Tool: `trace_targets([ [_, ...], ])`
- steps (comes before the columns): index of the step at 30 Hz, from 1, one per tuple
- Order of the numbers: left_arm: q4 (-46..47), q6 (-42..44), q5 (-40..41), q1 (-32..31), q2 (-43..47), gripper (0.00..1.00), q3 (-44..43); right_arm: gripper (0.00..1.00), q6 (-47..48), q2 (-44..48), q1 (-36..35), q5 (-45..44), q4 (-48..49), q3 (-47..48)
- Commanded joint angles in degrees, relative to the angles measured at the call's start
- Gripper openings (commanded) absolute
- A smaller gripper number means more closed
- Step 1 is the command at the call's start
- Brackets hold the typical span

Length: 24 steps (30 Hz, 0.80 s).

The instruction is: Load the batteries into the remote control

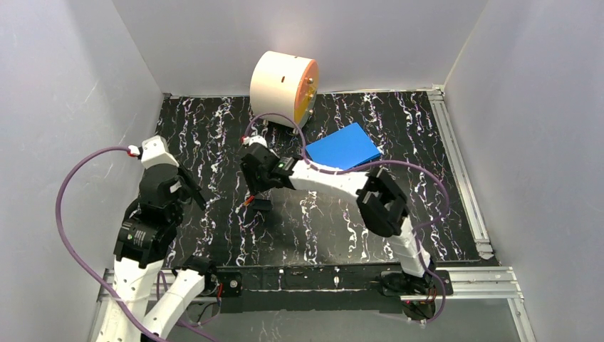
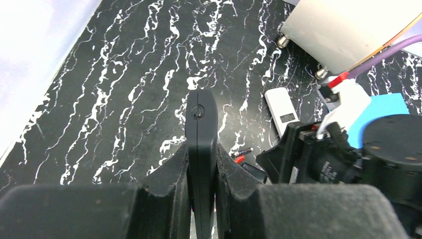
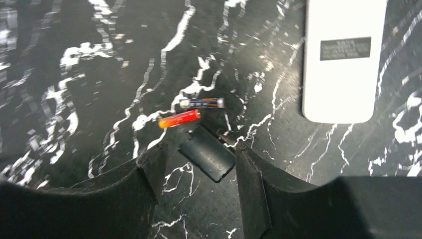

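Note:
My left gripper (image 2: 201, 162) is shut on a black remote control (image 2: 201, 119), held edge-on above the table and seen in the top view at the left (image 1: 187, 184). The batteries lie side by side on the black marbled table: an orange-red one (image 3: 179, 119) and a dark one (image 3: 201, 103). Beside them lies a small black cover (image 3: 206, 154). Low over that cover, just short of the batteries, my right gripper (image 3: 199, 149) stands open and holds nothing. In the left wrist view the batteries (image 2: 242, 154) lie right of the held remote.
A white remote (image 3: 343, 59) lies face down beyond the batteries. At the back stands a cream and orange spool (image 1: 283, 87), with a blue pad (image 1: 343, 146) in front of it. Aluminium rails (image 1: 456, 164) edge the table on the right.

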<state>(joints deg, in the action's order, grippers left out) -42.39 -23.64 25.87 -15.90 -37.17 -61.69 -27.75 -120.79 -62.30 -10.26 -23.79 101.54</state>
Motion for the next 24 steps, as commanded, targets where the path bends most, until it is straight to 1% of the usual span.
trace_targets([
  [1, -3.9, -0.4, 3.4, 0.2, 1.3, 0.00, -1.8, 0.61, -9.3, -5.3, -4.8, -15.5, -14.0, 9.3],
  [5, -5.7, -1.1, 2.2, 0.2, 2.2, 0.00, -2.0, 0.63, -13.3, -10.5, -6.8, -16.5, -15.7, 13.9],
  [8, -6.8, -1.6, 1.8, 0.2, 3.8, 0.00, -1.5, 0.70, -15.5, -14.0, -7.6, -17.9, -17.8, 17.9],
  [12, -7.7, -1.9, 1.2, 0.2, 6.6, 0.00, -0.2, 0.74, -15.8, -17.6, -8.4, -20.3, -18.5, 20.6],
  [15, -9.2, -2.2, 1.2, 0.2, 8.0, 0.00, -0.2, 0.75, -15.2, -19.5, -8.9, -23.1, -18.9, 22.4],
  [19, -10.5, -2.1, 1.4, 0.2, 9.6, 0.00, -0.4, 0.75, -15.0, -19.0, -9.0, -24.7, -18.8, 22.7],
  [24, -11.1, -2.2, 1.2, 0.2, 10.0, 0.00, -0.2, 0.75, -14.2, -15.7, -9.6, -24.7, -15.0, 20.3],
])
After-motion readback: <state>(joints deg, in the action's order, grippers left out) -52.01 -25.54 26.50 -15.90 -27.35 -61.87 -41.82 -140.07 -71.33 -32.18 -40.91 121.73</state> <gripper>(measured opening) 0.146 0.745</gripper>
